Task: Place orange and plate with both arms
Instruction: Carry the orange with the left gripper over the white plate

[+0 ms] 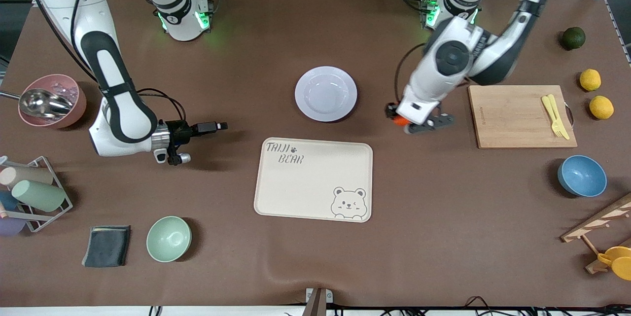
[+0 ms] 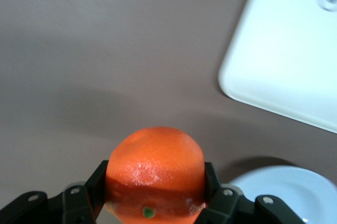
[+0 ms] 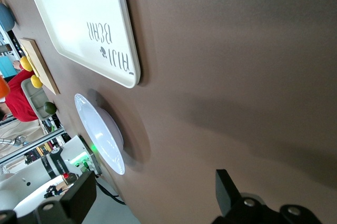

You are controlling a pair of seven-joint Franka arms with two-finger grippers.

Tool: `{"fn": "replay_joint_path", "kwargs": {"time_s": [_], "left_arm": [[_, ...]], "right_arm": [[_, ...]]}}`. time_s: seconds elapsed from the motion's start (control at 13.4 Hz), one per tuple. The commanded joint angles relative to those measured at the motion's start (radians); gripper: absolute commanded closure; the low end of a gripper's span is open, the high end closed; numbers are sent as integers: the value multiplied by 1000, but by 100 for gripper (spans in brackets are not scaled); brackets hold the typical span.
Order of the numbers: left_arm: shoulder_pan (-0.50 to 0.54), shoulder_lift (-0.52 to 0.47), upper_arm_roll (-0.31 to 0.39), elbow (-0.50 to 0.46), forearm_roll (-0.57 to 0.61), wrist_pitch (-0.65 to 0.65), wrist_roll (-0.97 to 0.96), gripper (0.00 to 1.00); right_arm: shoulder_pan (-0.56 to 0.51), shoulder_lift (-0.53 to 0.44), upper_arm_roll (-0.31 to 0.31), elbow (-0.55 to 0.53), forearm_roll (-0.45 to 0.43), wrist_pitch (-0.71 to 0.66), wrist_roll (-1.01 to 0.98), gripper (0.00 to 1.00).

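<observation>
My left gripper (image 1: pixel 400 123) is shut on the orange (image 1: pixel 399 120), a glossy red-orange fruit, and holds it above the table between the plate (image 1: pixel 303 94) and the cutting board. In the left wrist view the orange (image 2: pixel 155 153) fills the gap between the black fingers (image 2: pixel 95 182), with the plate's edge (image 2: pixel 287 190) and the tray corner (image 2: pixel 279 56) past it. The pale lavender-white plate stands farther from the front camera than the bear-printed tray (image 1: pixel 313 178). My right gripper (image 1: pixel 219 126) is open and empty, turned sideways, low over the table toward the right arm's end. The right wrist view shows the plate (image 3: pixel 100 134).
A wooden cutting board (image 1: pixel 512 116) with a yellow fork, two lemons (image 1: pixel 590 80), a dark green fruit (image 1: pixel 573 38) and a blue bowl (image 1: pixel 581 176) are toward the left arm's end. A mint bowl (image 1: pixel 168 238), dark cloth (image 1: pixel 107 246), cup rack (image 1: pixel 34 193) and pink bowl (image 1: pixel 52 100) are toward the right arm's end.
</observation>
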Motion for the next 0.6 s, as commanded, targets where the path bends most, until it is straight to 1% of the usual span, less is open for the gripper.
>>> {"fn": "replay_joint_path", "kwargs": {"time_s": [0.0, 0.15, 0.3, 0.37, 0.52], "left_arm": [[-117, 77, 2, 41, -9, -21, -127, 96], [-201, 108, 3, 56, -8, -12, -190, 98], [-241, 138, 5, 53, -3, 9, -264, 97], [-272, 163, 5, 50, 3, 28, -305, 97], [-294, 206, 5, 38, 3, 132, -399, 97]], "right_arm": [[19, -9, -3, -36, 57, 7, -55, 0], [40, -9, -5, -69, 152, 9, -141, 0], [68, -9, -5, -82, 175, 12, -142, 0], [77, -9, -5, -89, 203, 12, -149, 0], [106, -9, -5, -105, 241, 18, -155, 0]]}}
